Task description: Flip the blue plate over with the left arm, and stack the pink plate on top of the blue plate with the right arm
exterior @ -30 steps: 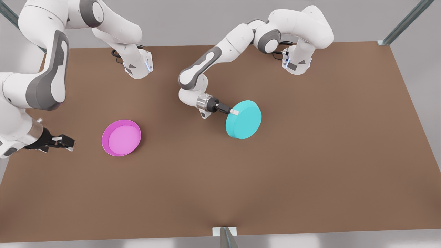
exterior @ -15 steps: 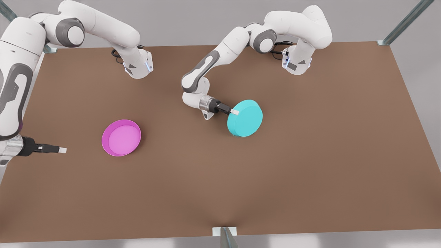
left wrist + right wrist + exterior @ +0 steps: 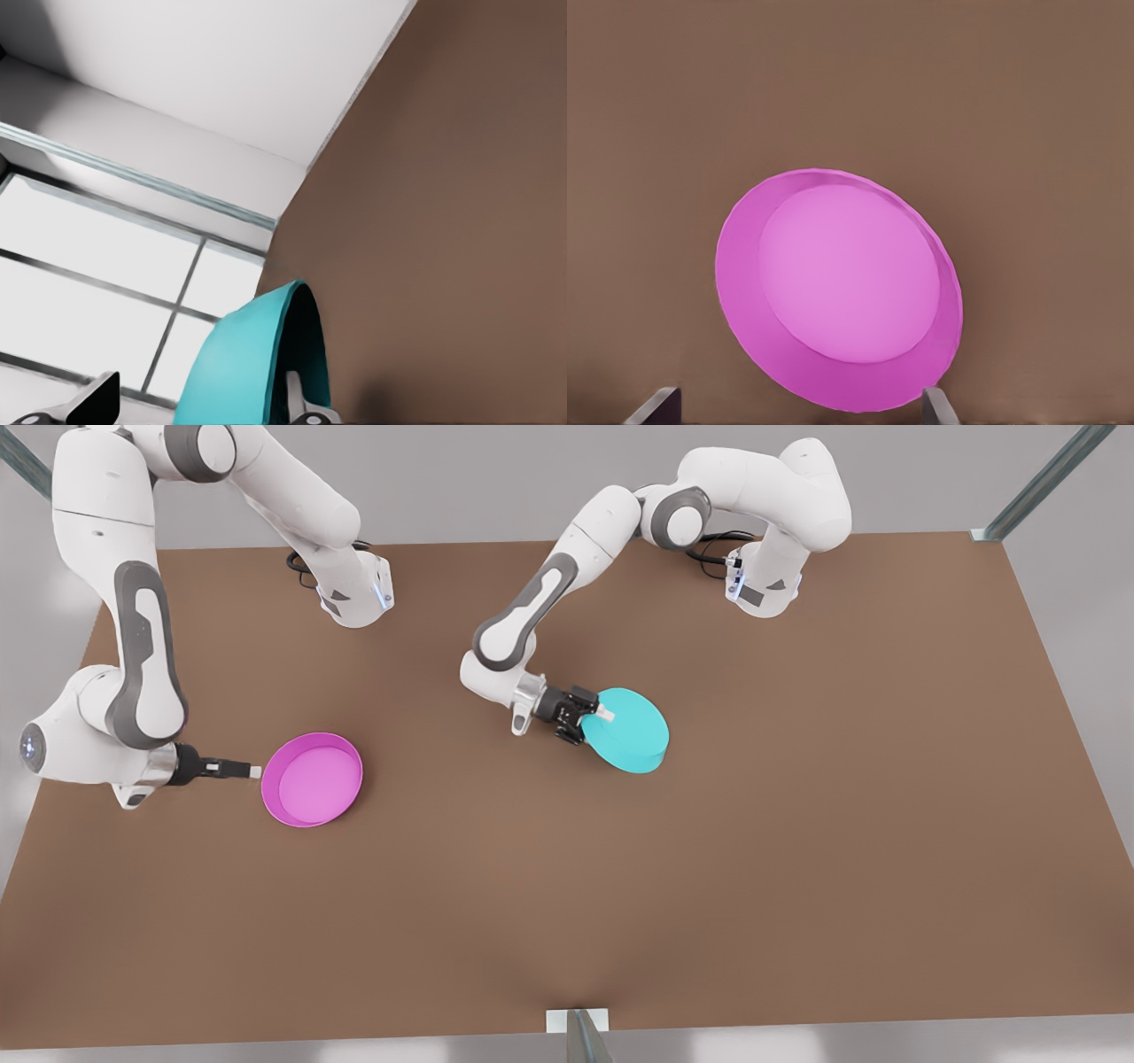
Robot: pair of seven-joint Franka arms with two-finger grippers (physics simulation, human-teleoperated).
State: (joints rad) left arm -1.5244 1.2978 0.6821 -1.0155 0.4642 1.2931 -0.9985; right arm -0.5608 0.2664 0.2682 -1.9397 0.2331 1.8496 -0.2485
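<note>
The blue plate (image 3: pixel 631 732) lies base-up, slightly tilted, near the table's middle. My left gripper (image 3: pixel 595 717) is at the plate's edge on the front view's left. In the left wrist view the blue plate's rim (image 3: pixel 239 372) stands between the left gripper (image 3: pixel 202 409) fingers; one finger (image 3: pixel 306 409) touches its inside and the other is apart from it, so the gripper is open. The pink plate (image 3: pixel 312 779) rests right side up on the front view's left. My right gripper (image 3: pixel 251 771) is higher than its rim, open, with the pink plate (image 3: pixel 842 288) just ahead of the right gripper (image 3: pixel 796 409).
The brown table (image 3: pixel 709 886) carries both arm bases (image 3: pixel 354 593) (image 3: pixel 762 589) at its far edge. A metal post (image 3: pixel 580 1032) stands at the near edge. Wide bare tabletop stretches across the near half and the front view's right.
The left gripper rotated and lowered the blue plate from a steep tilt to nearly flat, and its fingers have spread. The right arm swung in and its gripper is now near the pink plate's rim.
</note>
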